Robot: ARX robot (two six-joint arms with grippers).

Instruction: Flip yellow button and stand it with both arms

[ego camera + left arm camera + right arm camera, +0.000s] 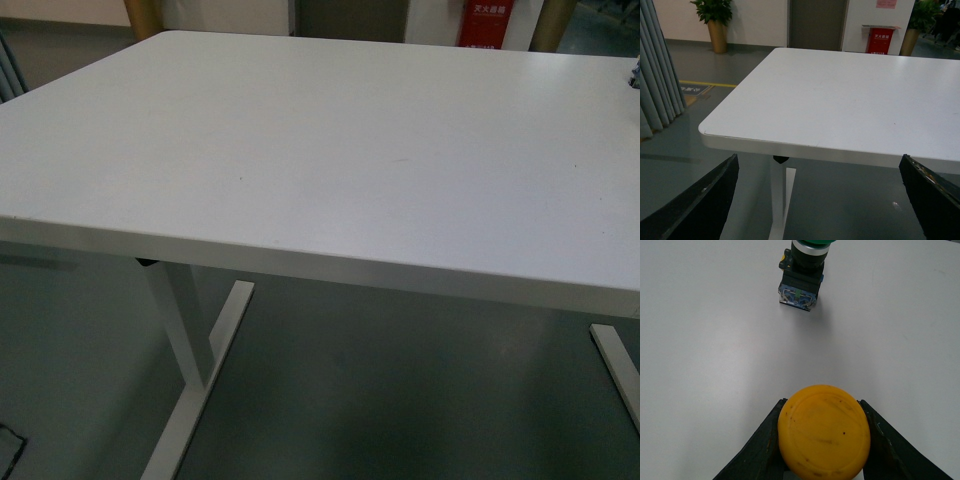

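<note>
My right gripper [822, 407] is closed against both sides of the yellow button [824, 432], whose round cap faces the wrist camera. Beyond it, well apart, a green-capped button [802, 275] sits on the white table [700, 350]. My left gripper [818, 162] is spread wide and empty, short of the table's edge.

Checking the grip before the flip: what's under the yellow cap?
Only the cap of the yellow button shows, between the fingers of the right gripper; neck and body are covered.

Yellow button [824, 432], round cap toward the camera, tight between the right end effector's [822, 402] fingers [759, 447]
</note>
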